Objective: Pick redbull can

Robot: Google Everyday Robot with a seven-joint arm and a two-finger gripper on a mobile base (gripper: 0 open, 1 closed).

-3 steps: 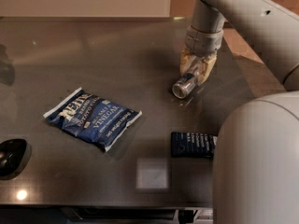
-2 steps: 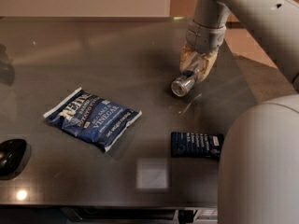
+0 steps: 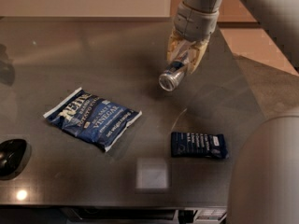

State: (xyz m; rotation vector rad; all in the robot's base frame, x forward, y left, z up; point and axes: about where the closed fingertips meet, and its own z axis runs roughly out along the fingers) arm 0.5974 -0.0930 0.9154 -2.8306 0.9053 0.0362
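since a second ago the claw [image 3: 183,63] has shifted left and up, taking the can [image 3: 171,77] with it. the claw, over the table's [image 3: 93,50] far right side, is clamped on the can's upper body. the can hangs tilted, shiny round end toward the camera, a few centimetres above the surface. nearer, a chip bag [image 3: 92,120] lies flat at left, a bar wrapper [image 3: 198,145] at right, well apart.
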